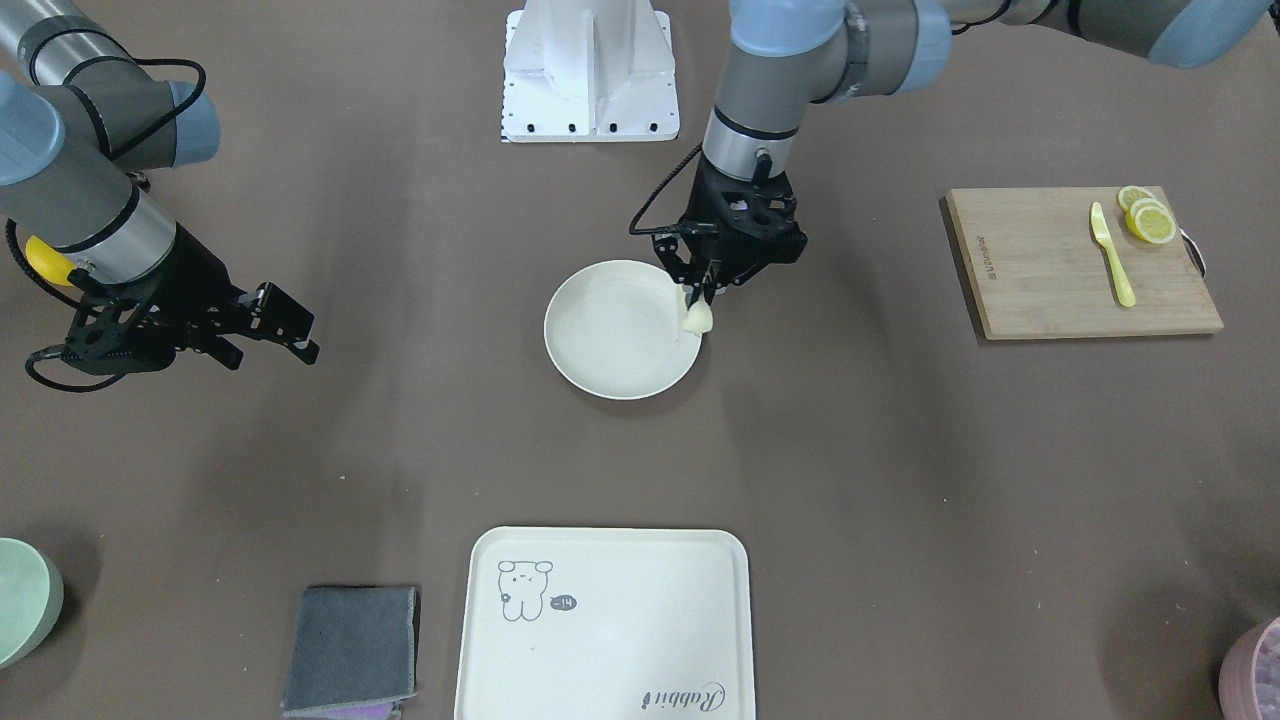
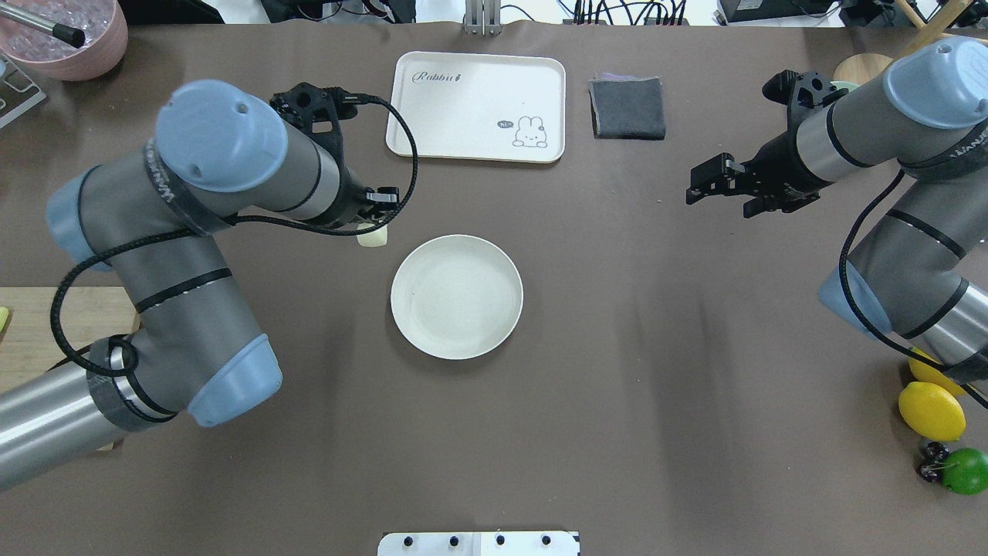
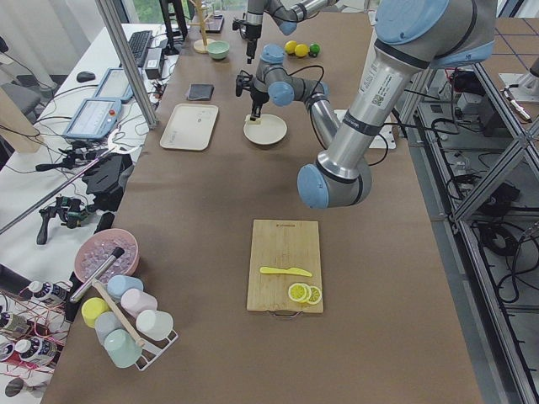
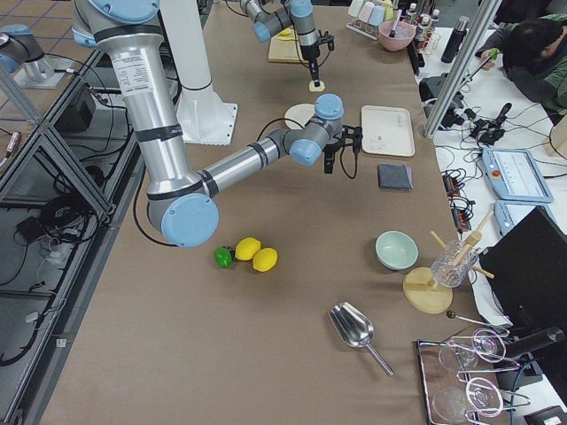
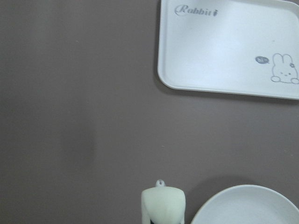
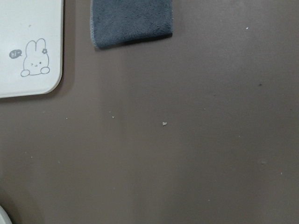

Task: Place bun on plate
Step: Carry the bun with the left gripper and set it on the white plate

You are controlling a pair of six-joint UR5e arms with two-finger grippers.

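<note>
The bun (image 1: 697,318), a small pale cream lump, hangs from my left gripper (image 1: 701,298), which is shut on it. It hangs just over the edge of the round cream-white plate (image 1: 600,330) on my left side. Overhead, the bun (image 2: 372,238) shows just outside the plate (image 2: 456,296) at its far left, and the wrist hides most of the gripper. The left wrist view has the bun (image 5: 163,205) at the bottom, next to the plate's rim (image 5: 243,200). My right gripper (image 1: 290,335) hovers open and holds nothing, well off to the plate's other side.
A rectangular tray (image 2: 478,104) with a rabbit drawing and a folded grey cloth (image 2: 627,108) lie beyond the plate. A cutting board (image 1: 1050,270) with a yellow knife and lemon slices is on my left. Lemons (image 2: 932,409) and a lime lie near my right.
</note>
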